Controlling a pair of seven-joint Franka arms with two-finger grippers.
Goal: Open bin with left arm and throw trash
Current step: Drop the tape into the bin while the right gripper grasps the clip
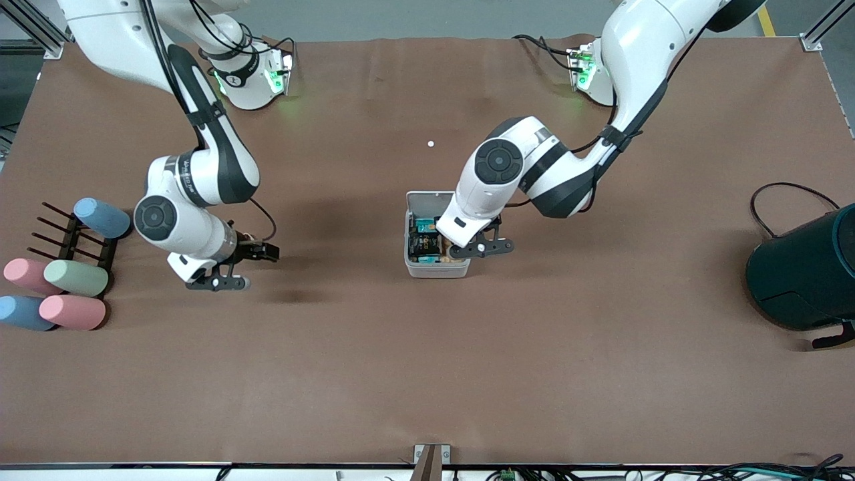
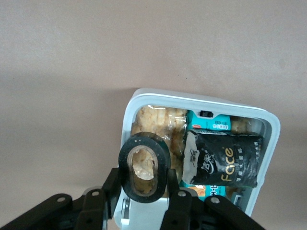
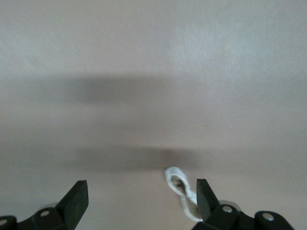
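Observation:
The white bin (image 1: 437, 269) stands open mid-table, its lid (image 1: 429, 200) raised at the edge farther from the front camera. Inside lie a black foil packet (image 2: 225, 160) and other snack wrappers. My left gripper (image 1: 467, 250) hangs over the bin's edge toward the left arm's end, shut on a black tape ring (image 2: 144, 168) that is squeezed oval between the fingers (image 2: 178, 199). My right gripper (image 1: 224, 280) hovers open, low over bare table toward the right arm's end. A pale twisted rubber-band loop (image 3: 180, 189) lies on the table beside one of its fingers (image 3: 206, 199).
Several pastel cylinders (image 1: 73, 310) and a black rack (image 1: 73, 240) lie at the right arm's end. A big dark teal cylinder (image 1: 801, 274) with a cable (image 1: 788, 194) stands at the left arm's end. A tiny white speck (image 1: 431, 143) lies farther from the camera than the bin.

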